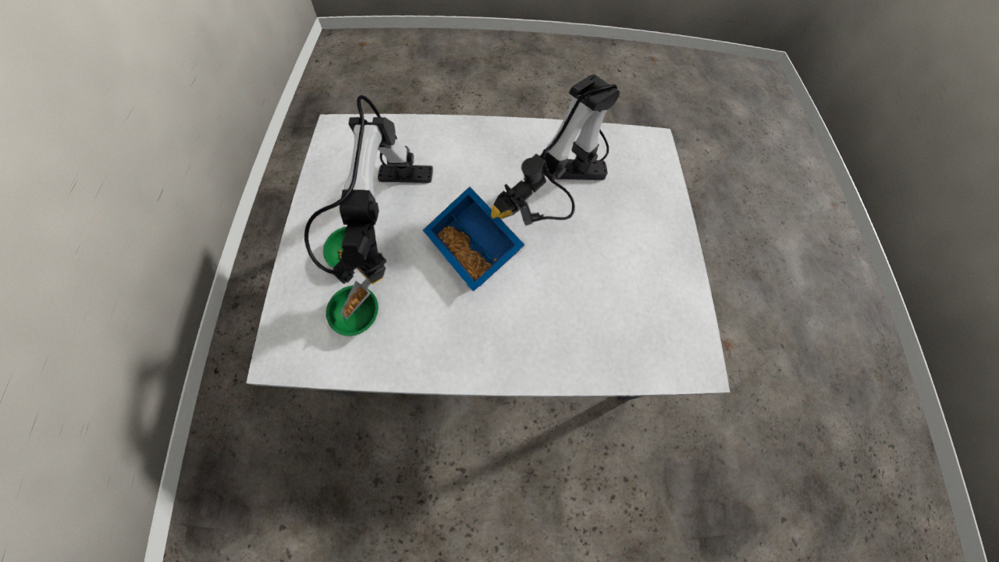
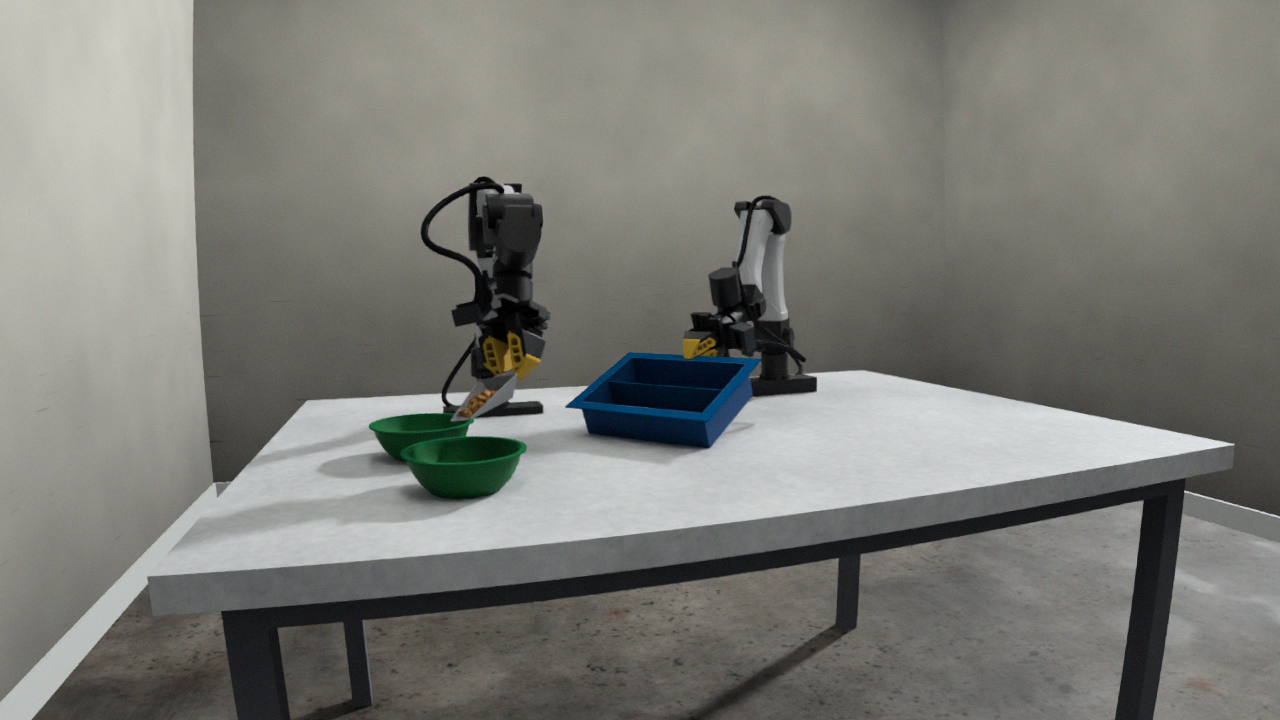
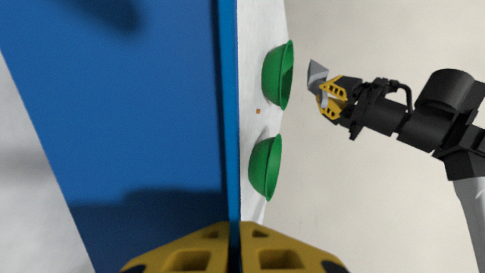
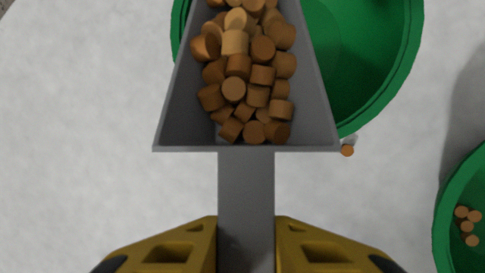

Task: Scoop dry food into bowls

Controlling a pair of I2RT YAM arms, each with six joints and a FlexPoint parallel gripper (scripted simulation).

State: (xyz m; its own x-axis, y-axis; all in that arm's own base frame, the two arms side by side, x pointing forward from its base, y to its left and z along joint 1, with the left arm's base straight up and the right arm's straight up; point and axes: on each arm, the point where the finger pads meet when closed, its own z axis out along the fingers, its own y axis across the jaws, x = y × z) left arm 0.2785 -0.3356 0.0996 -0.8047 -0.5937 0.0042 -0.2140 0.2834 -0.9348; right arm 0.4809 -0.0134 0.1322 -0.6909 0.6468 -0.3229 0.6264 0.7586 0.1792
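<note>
My right gripper (image 1: 369, 278) (image 2: 512, 363) (image 3: 318, 90) (image 4: 245, 226) is shut on the handle of the grey scoop (image 2: 503, 386) (image 3: 315, 75) (image 4: 182, 123). Many brown food pieces (image 1: 354, 300) (image 4: 239, 66) lie in the scoop, which is tilted tip-down above the front green bowl (image 1: 367, 321) (image 2: 463, 471) (image 3: 271, 76) (image 4: 364, 68). No food shows in that bowl's visible part. The rear green bowl (image 2: 402, 436) (image 3: 260, 168) (image 4: 440, 224) holds several pieces; part is hidden. My left gripper (image 1: 496, 211) (image 2: 698, 347) (image 3: 236, 232) is shut on the wall of the tilted blue box (image 1: 515, 246) (image 2: 640, 428) (image 3: 144, 114).
Food (image 1: 462, 251) is heaped in the box's front-left side. One loose piece (image 3: 258, 111) (image 4: 347, 150) lies on the white table (image 1: 559, 328) (image 2: 805, 465) between the bowls. The right arm reaches over the rear bowl. Both bowls stand upright near the table's left edge.
</note>
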